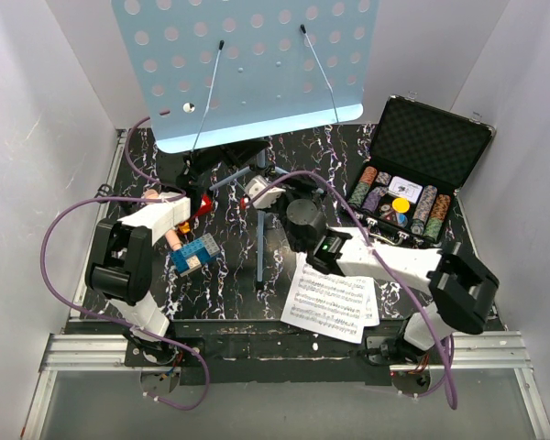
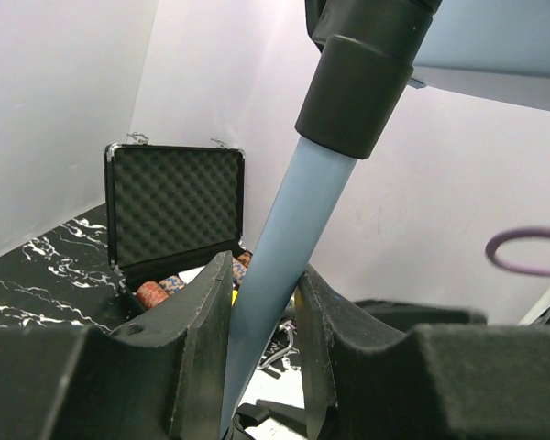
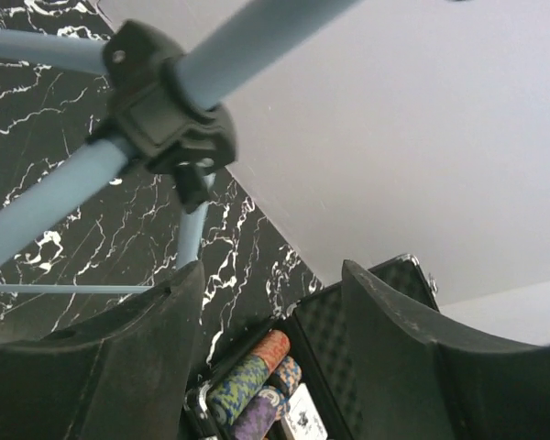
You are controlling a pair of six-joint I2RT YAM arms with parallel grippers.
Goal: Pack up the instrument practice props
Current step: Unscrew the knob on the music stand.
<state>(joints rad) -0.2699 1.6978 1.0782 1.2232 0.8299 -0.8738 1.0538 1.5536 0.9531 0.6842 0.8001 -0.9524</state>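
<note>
The light-blue perforated music stand point(image 1: 247, 64) stands at the back of the table, with one tripod leg point(image 1: 259, 247) reaching toward me. My left gripper point(image 2: 264, 339) is shut on the stand's light-blue pole point(image 2: 289, 247), below its black collar point(image 2: 362, 78). In the top view that gripper point(image 1: 204, 194) sits over the tripod. My right gripper point(image 3: 270, 302) is open with nothing between its fingers, just below the tripod's black hub point(image 3: 160, 110). From above it point(image 1: 261, 191) is beside the hub. White sheet-music pages point(image 1: 335, 298) lie flat near the front edge, under the right arm.
An open black foam-lined case of poker chips point(image 1: 422, 174) sits at the back right, also in the left wrist view as the case point(image 2: 174, 206). A blue toy-brick piece point(image 1: 194, 252) lies front left. Purple cables loop over both arms. White walls close in on three sides.
</note>
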